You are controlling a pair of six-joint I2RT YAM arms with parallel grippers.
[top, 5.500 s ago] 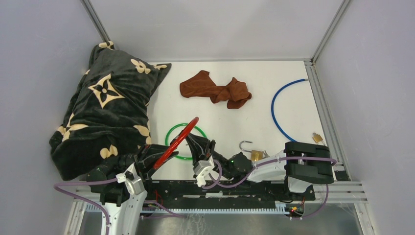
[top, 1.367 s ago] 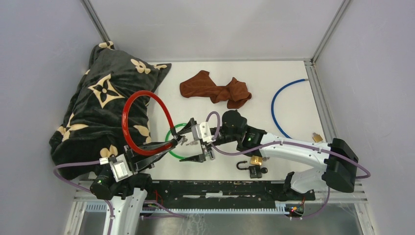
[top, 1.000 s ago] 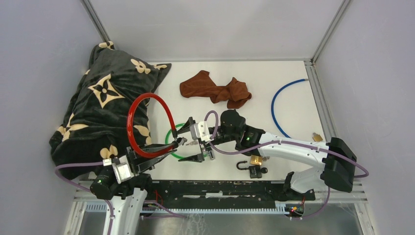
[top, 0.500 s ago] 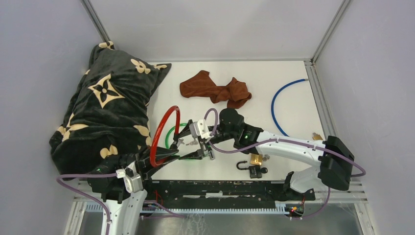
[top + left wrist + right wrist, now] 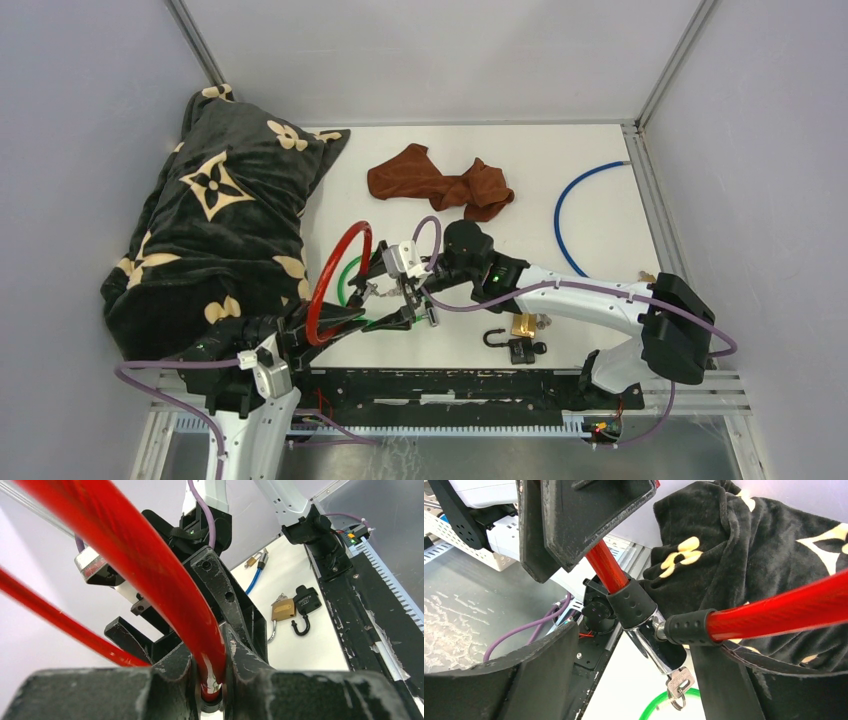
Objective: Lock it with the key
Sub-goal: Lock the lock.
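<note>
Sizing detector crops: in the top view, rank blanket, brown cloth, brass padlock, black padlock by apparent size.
1. blanket
2. brown cloth
3. brass padlock and black padlock: look alike, not ranked.

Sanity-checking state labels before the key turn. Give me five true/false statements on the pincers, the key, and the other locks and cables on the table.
1. The left pincer is shut on the red cable lock. True.
2. The right pincer is clamped on the key. False: its jaws stand open around the lock's barrel.
3. The key sits in the barrel's end. True.
4. The brass padlock lies on the blanket. False: it lies on the table, beside the black padlock.
5. The blue cable is threaded through the green cable. False: they lie well apart, with the blue one at the right edge.
</note>
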